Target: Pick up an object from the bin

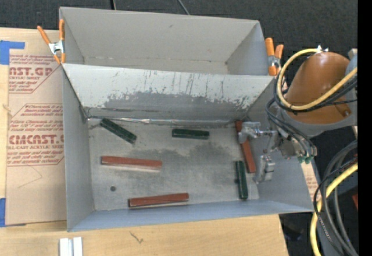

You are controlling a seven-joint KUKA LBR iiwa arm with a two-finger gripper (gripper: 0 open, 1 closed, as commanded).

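The short red stick [248, 155] lies on the floor at the right end of the bin [168, 45], close to the right wall and slightly tilted, its upper end towards the back. The tool [259, 150] is directly over it with its two metal fingers spread wide. One finger [251, 131] is by the stick's upper end and the other is near its lower end, and they grip nothing. Just beside the stick's lower end lies a dark green stick [241, 180], pointing front to back. Well apart to the left are a second green stick [190, 133] along the back, a slanted green stick [118, 131] at the back left, a long red stick [131, 162] in the left middle, and a front red stick [158, 200].
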